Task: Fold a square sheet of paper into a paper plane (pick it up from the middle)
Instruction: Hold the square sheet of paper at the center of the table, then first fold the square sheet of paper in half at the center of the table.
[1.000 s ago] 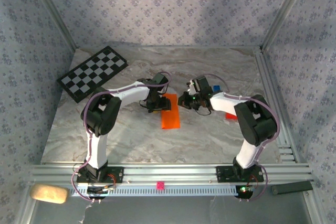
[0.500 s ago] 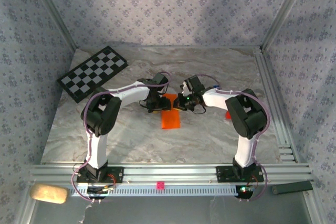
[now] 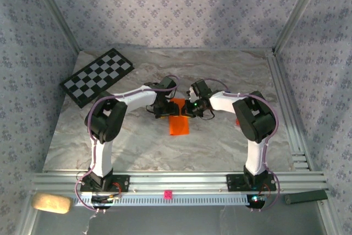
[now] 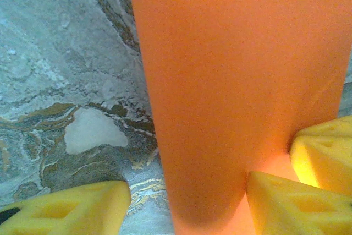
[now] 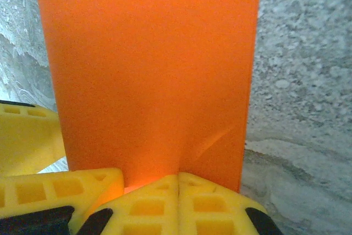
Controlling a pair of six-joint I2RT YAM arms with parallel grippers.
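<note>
Orange sheet of paper (image 3: 178,125) is seen lying on the marble surface (image 3: 220,147) at frame centre. Left pincer (image 4: 184,188) is released, set astride one paper edge. Right pincer (image 5: 179,182) is clenched tip-to-tip on the sheet, though paper caught between the tips cannot be confirmed. Sheet is judged thin, light, floppy and easily creased, so a gentle mid-span pinch is advised.

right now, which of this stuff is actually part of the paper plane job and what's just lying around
In the job:
orange paper, pressed down by the shut right gripper
left gripper, open, with the paper between its fingers

Just lying about:
checkerboard, far left of the table
tan object, off the table's near left corner
</note>
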